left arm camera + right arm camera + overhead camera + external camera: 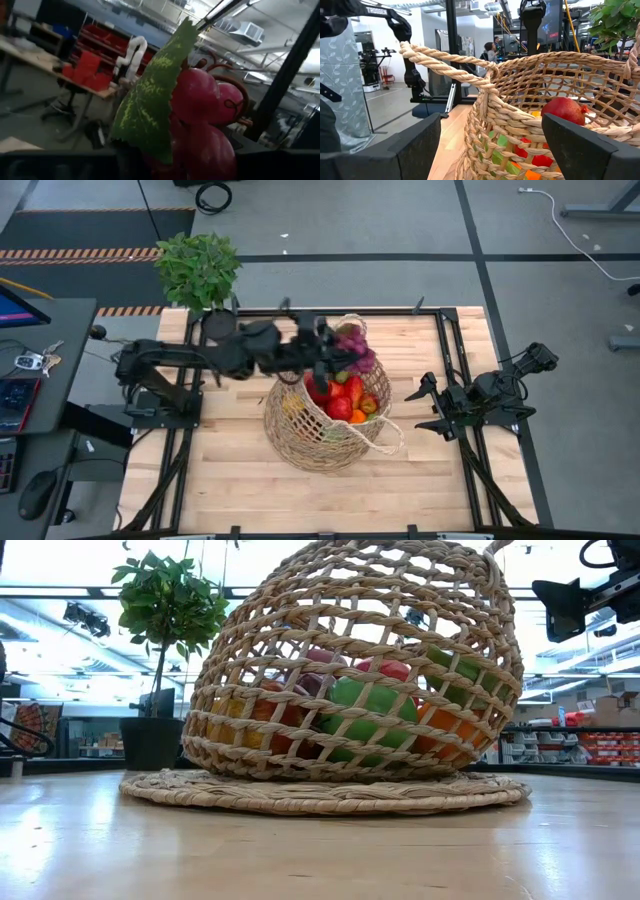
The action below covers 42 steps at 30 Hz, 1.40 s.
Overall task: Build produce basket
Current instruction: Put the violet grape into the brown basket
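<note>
Most produce (pixel 342 398) already fills the wicker basket (pixel 300 435) mid-table, and my left gripper (pixel 335 358), clenched on a grape bunch (pixel 355 350), hovers over its far rim, while my right gripper (pixel 428 405) waits released at right.

the wicker basket (pixel 325 425) sat mid-table on a round woven mat (pixel 320 795), its open weave tan and its loop handles showing. inside lay mixed produce (pixel 345 398): red, orange, green and yellow pieces. a bunch of dark red grapes (pixel 205 120) with a green leaf (pixel 152 100) hung over the basket's far rim.
</note>
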{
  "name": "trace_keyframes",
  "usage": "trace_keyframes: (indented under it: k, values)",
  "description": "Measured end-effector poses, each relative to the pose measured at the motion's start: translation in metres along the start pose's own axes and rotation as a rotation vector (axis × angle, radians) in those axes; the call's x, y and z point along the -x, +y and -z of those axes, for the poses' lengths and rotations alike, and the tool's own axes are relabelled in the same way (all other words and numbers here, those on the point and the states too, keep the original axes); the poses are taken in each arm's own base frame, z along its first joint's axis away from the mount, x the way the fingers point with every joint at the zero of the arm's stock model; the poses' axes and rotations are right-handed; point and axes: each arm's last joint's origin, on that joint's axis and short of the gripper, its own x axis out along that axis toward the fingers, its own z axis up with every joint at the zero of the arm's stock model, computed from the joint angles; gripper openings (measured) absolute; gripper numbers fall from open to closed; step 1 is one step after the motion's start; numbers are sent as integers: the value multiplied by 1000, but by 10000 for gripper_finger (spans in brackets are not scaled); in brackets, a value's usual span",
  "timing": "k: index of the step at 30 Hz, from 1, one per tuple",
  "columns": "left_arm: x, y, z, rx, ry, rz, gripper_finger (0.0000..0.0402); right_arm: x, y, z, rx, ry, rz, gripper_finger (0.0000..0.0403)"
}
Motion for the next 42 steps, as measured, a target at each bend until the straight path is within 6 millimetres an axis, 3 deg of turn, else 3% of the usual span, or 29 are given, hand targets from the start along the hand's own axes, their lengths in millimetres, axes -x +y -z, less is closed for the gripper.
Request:
trace_keyframes:
  k: [3, 8, 15, 19, 29, 33, 36, 42]
  values:
    - [-17, -2, 3, 24, 12, 53, 128, 0, 0, 0, 0, 0, 0, 350]
    - [-42, -10, 1, -135, 76, 127, 128, 0, 0, 0, 0, 0, 0, 350]
    - [-46, 14, 23, -743, 421, 89, 128, 0, 0, 0, 0, 0, 0, 350]
    - [-43, 27, 34, -1004, 554, 137, 128, 0, 0, 0, 0, 0, 0, 350]
    - [-43, 23, 39, -1713, 524, 374, 128, 0, 0, 0, 0, 0, 0, 350]
    - [-43, 17, 41, -1983, 530, 376, 128, 0, 0, 0, 0, 0, 0, 350]
    - [-42, 14, 42, -2037, 529, 384, 128, 0, 0, 0, 0, 0, 0, 350]
    - [-42, 13, 42, -1963, 538, 357, 128, 0, 0, 0, 0, 0, 0, 350]
